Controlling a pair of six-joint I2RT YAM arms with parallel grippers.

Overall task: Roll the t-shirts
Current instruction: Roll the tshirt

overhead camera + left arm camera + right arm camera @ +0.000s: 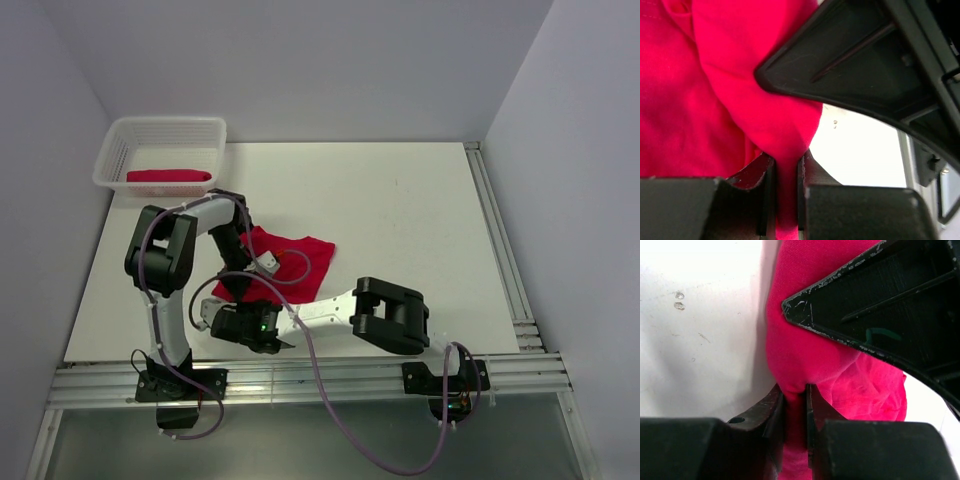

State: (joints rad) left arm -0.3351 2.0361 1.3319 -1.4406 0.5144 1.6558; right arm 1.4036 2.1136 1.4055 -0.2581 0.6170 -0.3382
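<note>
TOP VIEW: One rolled t-shirt lies in the white basket at the far left corner of the table. Its long axis runs left to right along the basket's near wall. A loose t-shirt lies rumpled just left of the table's middle. The left arm and right arm meet over its near left edge and hide that side. The part we can see spreads more from left to right than from near to far. We cannot tell which end is collar and which is hem.

LEFT WRIST VIEW: The left hand is closed narrow on a fold of the red cloth, which hangs pinched between its fingers.

RIGHT WRIST VIEW: The right hand has a similar tight pinch on a bunched ridge of the same shirt, with bare table beside it.

We judge the step in hand to be taking hold of the edge to spread or start the roll. To do it well, we would draw the two pinches apart until the edge is taut and keep them level. We would then turn the cloth over evenly, so that the roll comes out straight along one axis.
</note>
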